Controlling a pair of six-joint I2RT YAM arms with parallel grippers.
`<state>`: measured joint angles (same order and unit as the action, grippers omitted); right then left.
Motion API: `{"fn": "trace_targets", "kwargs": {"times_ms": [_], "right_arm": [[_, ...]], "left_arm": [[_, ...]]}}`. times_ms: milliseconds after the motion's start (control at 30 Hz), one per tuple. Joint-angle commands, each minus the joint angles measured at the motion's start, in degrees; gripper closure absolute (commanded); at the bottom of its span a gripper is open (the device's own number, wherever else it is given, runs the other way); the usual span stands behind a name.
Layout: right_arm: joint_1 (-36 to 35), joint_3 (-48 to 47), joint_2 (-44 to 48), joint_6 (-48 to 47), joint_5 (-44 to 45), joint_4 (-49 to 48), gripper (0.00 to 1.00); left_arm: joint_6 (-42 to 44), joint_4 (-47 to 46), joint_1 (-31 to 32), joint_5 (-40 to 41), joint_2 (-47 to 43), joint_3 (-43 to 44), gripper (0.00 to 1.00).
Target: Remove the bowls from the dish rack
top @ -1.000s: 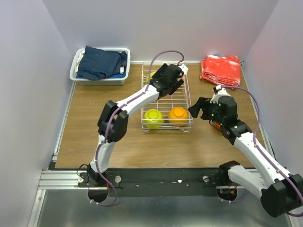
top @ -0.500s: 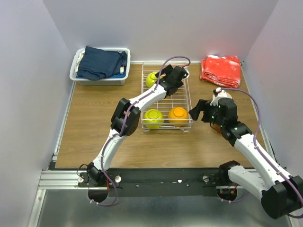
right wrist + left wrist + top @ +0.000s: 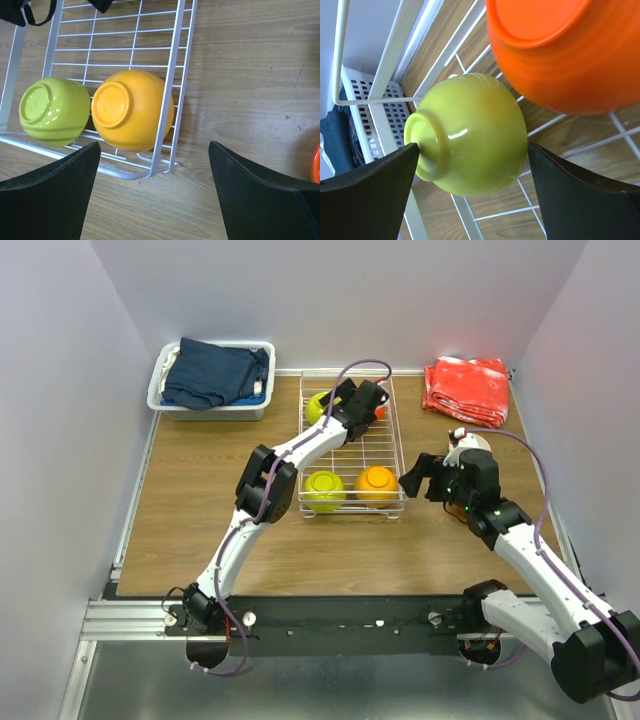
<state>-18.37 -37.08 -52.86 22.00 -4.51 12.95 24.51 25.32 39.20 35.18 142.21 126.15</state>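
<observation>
The white wire dish rack (image 3: 372, 455) stands mid-table. At its near end lie a yellow-green bowl (image 3: 324, 490) and an orange bowl (image 3: 376, 485), both bottom up; they also show in the right wrist view, yellow-green (image 3: 54, 111) and orange (image 3: 131, 110). At the far end lie another yellow-green bowl (image 3: 318, 406) and a red-orange bowl (image 3: 379, 411). My left gripper (image 3: 347, 408) is open, its jaws either side of the far yellow-green bowl (image 3: 470, 135), beside the red-orange bowl (image 3: 560, 50). My right gripper (image 3: 425, 478) is open and empty over the table by the rack's near right corner (image 3: 150, 172).
A white bin of dark-blue cloth (image 3: 215, 380) stands at the back left, a red cloth (image 3: 467, 388) at the back right. An orange-red sliver (image 3: 316, 165) shows on the table at the right wrist view's edge. Walls close in on three sides.
My left gripper has come down at the rack's far end and now straddles the far yellow-green bowl. The right arm has hardly moved.
</observation>
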Motion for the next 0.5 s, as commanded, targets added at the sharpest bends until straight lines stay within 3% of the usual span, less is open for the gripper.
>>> {"fn": "trace_targets", "kwargs": {"times_ms": [0,133,467], "right_arm": [[-0.2,1.1,0.2,-0.2,0.9,-0.5,0.03],[-0.2,1.2,0.3,-0.3,1.0,-0.6,0.03],[-0.2,2.0,-0.4,0.2,0.0,-1.8,0.03]], "left_arm": [[-1.0,4.1,-0.8,0.3,2.1,0.7,0.01],[0.4,4.9,-0.9,-0.8,3.1,0.8,0.02],[3.4,4.3,-0.8,1.1,2.5,0.1,0.26]]}}
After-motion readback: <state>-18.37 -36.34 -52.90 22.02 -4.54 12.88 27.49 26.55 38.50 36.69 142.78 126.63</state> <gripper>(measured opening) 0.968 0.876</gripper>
